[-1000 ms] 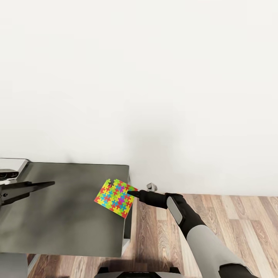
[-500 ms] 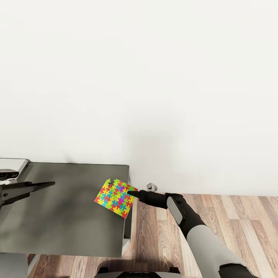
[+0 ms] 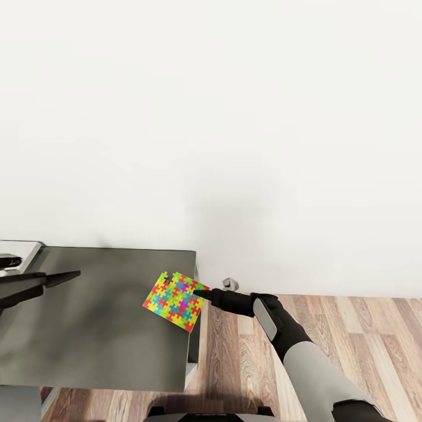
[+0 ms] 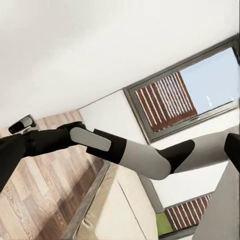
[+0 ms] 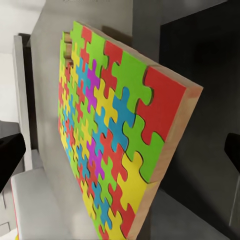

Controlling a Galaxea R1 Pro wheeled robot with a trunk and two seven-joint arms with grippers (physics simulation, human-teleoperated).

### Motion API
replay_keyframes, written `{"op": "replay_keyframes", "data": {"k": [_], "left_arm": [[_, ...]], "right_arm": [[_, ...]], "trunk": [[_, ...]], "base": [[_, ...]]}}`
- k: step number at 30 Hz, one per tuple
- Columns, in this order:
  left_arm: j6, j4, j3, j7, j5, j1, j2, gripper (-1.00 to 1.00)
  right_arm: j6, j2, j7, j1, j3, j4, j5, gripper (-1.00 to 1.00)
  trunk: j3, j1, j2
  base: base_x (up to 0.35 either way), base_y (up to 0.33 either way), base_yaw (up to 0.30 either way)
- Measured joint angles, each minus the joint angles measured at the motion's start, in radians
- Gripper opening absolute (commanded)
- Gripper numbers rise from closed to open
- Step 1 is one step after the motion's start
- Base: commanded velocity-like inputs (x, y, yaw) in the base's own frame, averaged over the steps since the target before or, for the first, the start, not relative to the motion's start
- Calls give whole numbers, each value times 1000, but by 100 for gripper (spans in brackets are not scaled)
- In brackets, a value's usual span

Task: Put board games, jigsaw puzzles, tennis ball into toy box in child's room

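Observation:
One jigsaw puzzle (image 3: 173,302), a small multicoloured square, sits at the right edge of a dark grey cabinet top (image 3: 99,328), its corner poking out past the edge. My right gripper (image 3: 198,293) reaches in from the right and stands open at that corner. In the right wrist view the jigsaw puzzle (image 5: 110,140) looks tilted, with a dark finger (image 5: 10,155) on each side and not touching it. My left gripper (image 3: 58,281) hovers open over the cabinet's left part with nothing in it. The toy box, board games and tennis ball are out of view.
A white wall rises right behind the cabinet. Wood floor (image 3: 351,334) lies to the right, with a small grey fitting (image 3: 230,284) at the wall's foot. A light-grey corner (image 3: 20,252) shows at far left. The left wrist view shows windows (image 4: 190,90) and a beige bed (image 4: 125,210).
My left gripper has shifted slightly to the left. The jigsaw puzzle and the right gripper have not moved.

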Motion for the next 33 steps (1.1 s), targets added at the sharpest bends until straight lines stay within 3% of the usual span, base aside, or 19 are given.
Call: {"op": "replay_keyframes", "data": {"k": [7, 19, 30, 33], "left_arm": [[0, 0, 0, 0, 15, 0, 0, 100], [0, 0, 0, 0, 19, 0, 1, 100], [0, 0, 0, 0, 20, 0, 0, 100], [0, 0, 0, 0, 20, 0, 0, 100]], "right_arm": [[0, 0, 0, -1, 0, 0, 0, 100], [0, 0, 0, -6, 0, 0, 0, 100], [0, 0, 0, -6, 0, 0, 0, 100], [0, 0, 0, -6, 0, 0, 0, 100]], "trunk": [[-22, 27, -49], [-22, 27, -49], [-57, 69, -126], [-57, 69, -127]], "base": [[0, 0, 0], [0, 0, 0], [0, 0, 0], [0, 0, 0]]}}
